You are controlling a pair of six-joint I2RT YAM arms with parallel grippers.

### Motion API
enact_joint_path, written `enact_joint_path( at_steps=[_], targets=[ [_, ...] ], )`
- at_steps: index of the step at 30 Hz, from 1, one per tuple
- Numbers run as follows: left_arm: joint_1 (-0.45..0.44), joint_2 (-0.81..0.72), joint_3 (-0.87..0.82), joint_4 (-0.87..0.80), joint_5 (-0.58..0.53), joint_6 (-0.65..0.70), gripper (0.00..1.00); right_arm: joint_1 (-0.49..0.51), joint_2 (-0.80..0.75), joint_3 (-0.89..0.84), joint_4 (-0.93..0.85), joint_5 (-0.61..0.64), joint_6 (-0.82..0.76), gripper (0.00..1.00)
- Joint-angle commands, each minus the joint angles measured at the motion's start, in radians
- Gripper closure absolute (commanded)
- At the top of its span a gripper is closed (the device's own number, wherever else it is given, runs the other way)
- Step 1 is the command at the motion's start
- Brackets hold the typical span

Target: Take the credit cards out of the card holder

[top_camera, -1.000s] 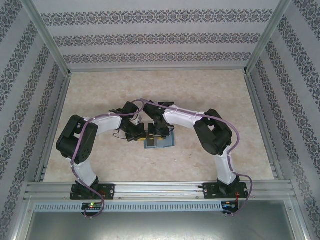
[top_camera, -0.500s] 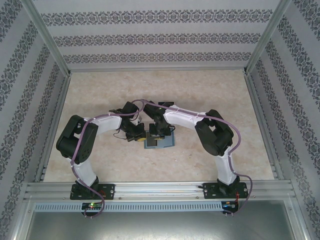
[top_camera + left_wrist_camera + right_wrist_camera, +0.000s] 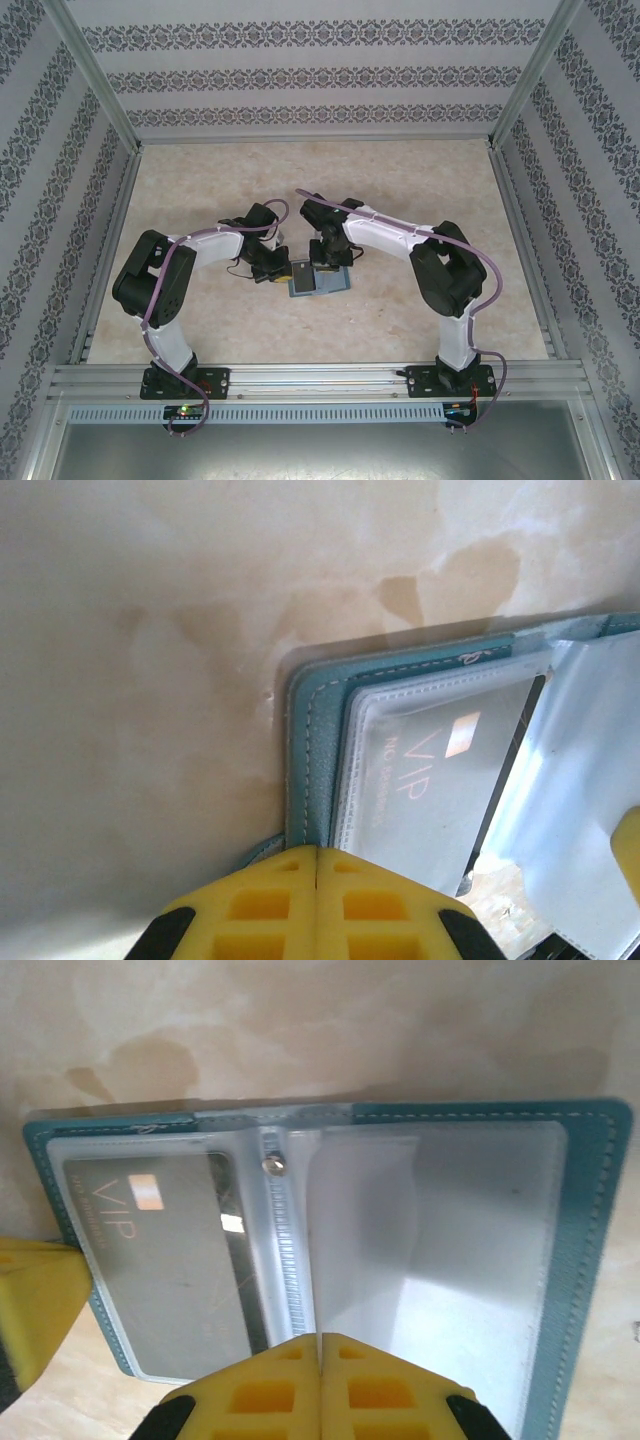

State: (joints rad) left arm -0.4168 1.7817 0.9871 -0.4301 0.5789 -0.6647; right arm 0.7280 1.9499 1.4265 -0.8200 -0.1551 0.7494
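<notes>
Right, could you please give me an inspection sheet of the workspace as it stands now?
Surface: beige marbled table, flat.
Job's things: card holder lies open on the table; a grey VIP credit card sits in a clear sleeve, with a dark card edge beside it.
Clutter: nothing seen.
Grippers: left gripper shut at the holder's edge; right gripper shut over the middle sleeves; whether either pinches anything cannot be told.
Cables: purple cables run along both arms.
Surroundings: patterned walls, aluminium frame.
</notes>
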Motion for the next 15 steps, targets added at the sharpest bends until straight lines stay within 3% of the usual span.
enact_joint_path(
  at_steps=[1, 15],
  targets=[
    [0.007, 0.021, 0.012, -0.062, -0.032, 0.017, 0.99, -0.013, -0.039, -0.027, -0.015, -0.011, -0.026, 0.92],
    [0.007, 0.032, 0.024, -0.08, -0.039, 0.027, 0.98, -0.055, -0.087, -0.077, -0.049, -0.006, -0.084, 0.89]
  ],
)
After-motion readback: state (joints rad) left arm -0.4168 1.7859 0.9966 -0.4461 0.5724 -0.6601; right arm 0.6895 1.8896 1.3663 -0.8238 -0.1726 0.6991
